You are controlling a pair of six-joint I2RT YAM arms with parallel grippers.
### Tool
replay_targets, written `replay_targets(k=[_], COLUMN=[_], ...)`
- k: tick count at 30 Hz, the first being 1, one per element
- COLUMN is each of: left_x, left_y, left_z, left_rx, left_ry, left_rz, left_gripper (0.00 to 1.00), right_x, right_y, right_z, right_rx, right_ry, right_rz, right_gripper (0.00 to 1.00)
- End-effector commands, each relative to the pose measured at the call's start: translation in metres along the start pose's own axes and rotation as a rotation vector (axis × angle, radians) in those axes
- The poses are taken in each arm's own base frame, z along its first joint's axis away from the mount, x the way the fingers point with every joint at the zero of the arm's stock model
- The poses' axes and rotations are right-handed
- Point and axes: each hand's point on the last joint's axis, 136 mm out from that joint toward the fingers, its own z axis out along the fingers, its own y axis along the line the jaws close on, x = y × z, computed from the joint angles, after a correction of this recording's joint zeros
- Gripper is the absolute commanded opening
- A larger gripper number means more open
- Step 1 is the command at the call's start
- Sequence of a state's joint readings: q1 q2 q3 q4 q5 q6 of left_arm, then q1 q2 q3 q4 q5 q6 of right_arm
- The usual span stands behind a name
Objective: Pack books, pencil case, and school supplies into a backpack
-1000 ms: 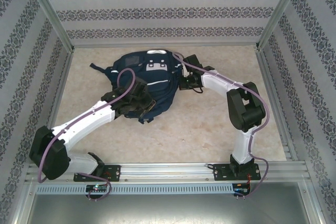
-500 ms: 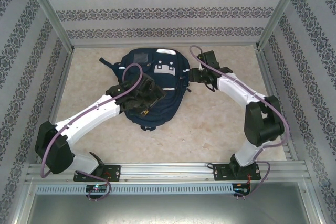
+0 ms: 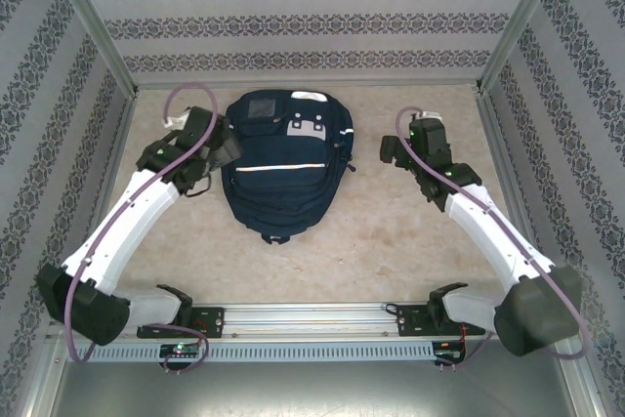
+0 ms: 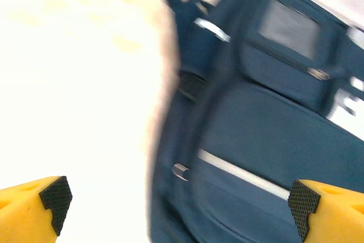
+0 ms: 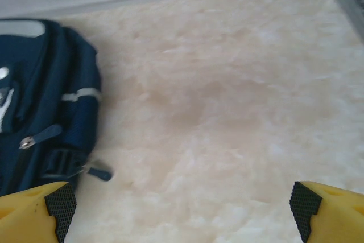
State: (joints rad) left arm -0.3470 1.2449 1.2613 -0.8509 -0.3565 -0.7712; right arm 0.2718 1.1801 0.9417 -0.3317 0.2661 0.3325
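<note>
Plainly, backpack [image 3: 285, 165] lay flat on table [image 3: 410, 241], one of your grippers at each side.
Your left gripper [image 3: 223, 148] stood just beside its left flank, fingers spread wide, gripping nothing. Your right gripper [image 3: 391, 150] sat near its right side, apart, fingers likewise wide, empty. Backpack's top pointed toward far wall.

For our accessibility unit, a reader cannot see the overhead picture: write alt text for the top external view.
A navy backpack lies flat on a pale table, white patches toward the far wall. Two white robot arms flank it: the left pincer close by its left side, the right pincer apart from its right side, both open and empty.
</note>
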Motion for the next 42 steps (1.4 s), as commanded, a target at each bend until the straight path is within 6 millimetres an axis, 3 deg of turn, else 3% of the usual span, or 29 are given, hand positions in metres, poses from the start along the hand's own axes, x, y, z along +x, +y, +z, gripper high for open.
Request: replay_targets(k=[1,4,8,13,18,24,29,32,42], left_x=[-0.027,-0.032,-0.017,-0.006,-0.005,0.01,0.019,0.036,0.039], left_y=[0.051,0.076,0.099,0.094,0.088,0.079,0.061,0.043,0.043], left_z=[0.019,0.053,0.107,0.149,0.173,0.181,0.174,0.176,0.177], left_rx=[-0.195,-0.232,-0.259,-0.193,-0.161,-0.043,0.089,0.214,0.229], left_ry=[-0.198,-0.276,-0.216,-0.234,-0.297,-0.32,-0.362,-0.366,-0.383], left_rz=[0.182,0.182,0.14,0.165,0.261,0.278,0.338,0.408,0.415], left_gripper=[1.0,1.0,1.0,1.0,1.0,1.0,1.0,1.0,1.0], right_x=[-0.006,-0.002,0.016,0.035,0.037,0.044,0.049,0.051,0.054], right_y=[-0.028,-0.042,-0.06,-0.077,-0.072,-0.063,-0.065,-0.068,-0.067], right_z=[-0.004,0.002,0.022,0.051,0.073,0.093,0.088,0.091,0.092], right_rx=[0.092,0.116,0.157,0.212,0.181,0.127,0.05,0.027,0.026], right_ry=[-0.089,-0.163,-0.181,-0.157,-0.224,-0.255,-0.302,-0.372,-0.329], right_rz=[-0.004,-0.026,-0.069,-0.094,-0.141,-0.182,-0.136,-0.112,-0.12], right_gripper=[0.98,0.98,0.98,0.98,0.98,0.98,0.98,0.98,0.98])
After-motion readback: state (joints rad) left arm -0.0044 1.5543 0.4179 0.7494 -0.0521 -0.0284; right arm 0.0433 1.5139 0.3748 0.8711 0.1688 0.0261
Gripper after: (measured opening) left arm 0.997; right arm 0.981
